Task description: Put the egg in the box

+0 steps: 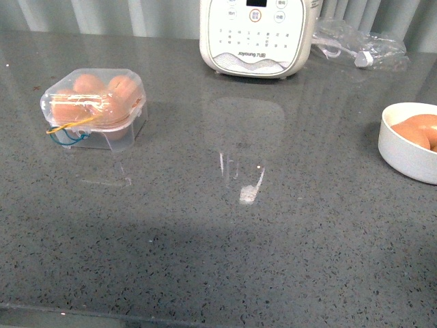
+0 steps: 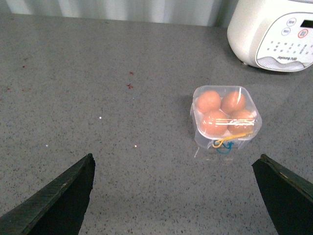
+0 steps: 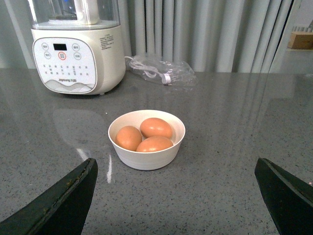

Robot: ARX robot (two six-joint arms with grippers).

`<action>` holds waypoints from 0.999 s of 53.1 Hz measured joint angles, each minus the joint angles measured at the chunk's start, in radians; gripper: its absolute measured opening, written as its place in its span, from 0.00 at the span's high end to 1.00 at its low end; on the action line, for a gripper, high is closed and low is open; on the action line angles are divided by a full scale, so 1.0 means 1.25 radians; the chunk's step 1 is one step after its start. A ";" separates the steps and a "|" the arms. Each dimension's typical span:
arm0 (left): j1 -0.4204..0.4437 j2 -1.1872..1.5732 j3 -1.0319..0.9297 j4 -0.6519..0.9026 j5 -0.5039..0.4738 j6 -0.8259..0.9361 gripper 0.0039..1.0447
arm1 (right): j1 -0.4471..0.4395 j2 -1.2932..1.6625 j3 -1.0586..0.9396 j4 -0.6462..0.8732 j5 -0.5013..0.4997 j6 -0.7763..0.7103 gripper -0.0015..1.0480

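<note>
The clear plastic box [image 1: 95, 102] stands at the far left of the grey counter with its lid shut and several orange-brown eggs inside; yellow and blue bands hang at its front. It also shows in the left wrist view [image 2: 226, 115]. Three more brown eggs [image 3: 155, 128] lie in a round white bowl [image 3: 146, 157], which shows at the right edge in the front view [image 1: 403, 154]. My left gripper [image 2: 176, 196] is open and empty, short of the box. My right gripper [image 3: 178, 196] is open and empty, short of the bowl. Neither arm shows in the front view.
A white kitchen appliance [image 1: 258, 34] with a button panel stands at the back middle of the counter. A clear plastic bag with a cable [image 1: 358, 44] lies behind the bowl. Curtains hang behind the counter.
</note>
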 joint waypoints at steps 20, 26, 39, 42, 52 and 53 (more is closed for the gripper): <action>-0.144 -0.182 -0.262 0.325 -0.212 -0.136 0.57 | 0.000 0.000 0.000 0.000 0.000 0.000 0.07; -0.188 -0.220 -0.303 0.325 -0.254 -0.141 0.74 | 0.000 0.000 0.000 0.000 0.000 0.000 0.07; -0.268 -0.305 -0.366 0.308 -0.332 -0.151 0.97 | 0.000 0.000 0.000 0.000 0.000 0.000 0.07; -0.283 -0.323 -0.378 0.302 -0.346 -0.151 0.97 | 0.000 0.000 0.000 0.000 0.000 0.000 0.07; -0.388 -0.387 -0.411 0.270 -0.457 -0.152 0.97 | 0.000 0.000 0.000 0.000 0.000 0.000 0.07; -0.392 -0.392 -0.413 0.267 -0.457 -0.152 0.97 | 0.000 0.000 0.000 0.000 0.000 0.000 0.07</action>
